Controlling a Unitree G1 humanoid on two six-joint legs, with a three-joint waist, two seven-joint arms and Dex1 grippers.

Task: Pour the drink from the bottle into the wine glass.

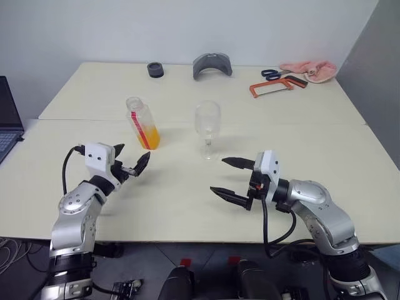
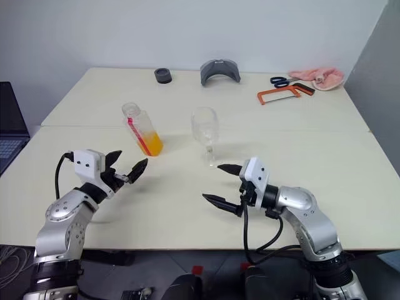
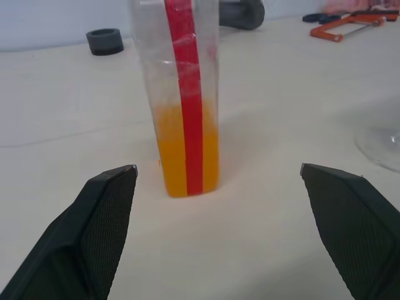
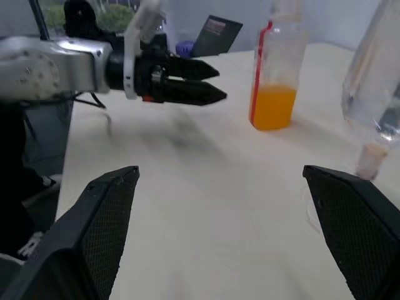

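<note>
**Both grippers spread and empty, bottle uncapped on table**

Left gripper (image 1: 129,161) is seen with fingers spread wide, nothing pinched, held level just above the table (image 1: 187,200). It is placed near the bottle (image 1: 143,124), on the robot-facing side, apart from it; in the left wrist view the bottle (image 3: 185,106) is framed between the two fingertips (image 3: 115,187), not touched.

Right gripper (image 1: 232,178) is also spread wide and empty, pointed sideways toward the left gripper. It is located to the right of the bottle and nearer the robot, with the wine glass (image 1: 207,125) just beyond it, not touched.

Bottle is stood upright on the table, no cap seen on its neck, red stripe facing the robot. The drink (image 1: 151,137) is seen filling only the lower part of the bottle. Wine glass is stood upright just to the right of the bottle, a gap between them; bowl looks empty.

Farther behind the bottle, near the far table edge, a black round object (image 1: 155,69) and a grey curved object (image 1: 212,65) are seen. Well to the right of the bottle at the far edge lie an orange-framed hacksaw (image 1: 279,87), blue-handled scissors (image 1: 272,74) and a pink cloth (image 1: 310,69). A laptop (image 1: 7,119) is seen well to the left of the bottle.
</note>
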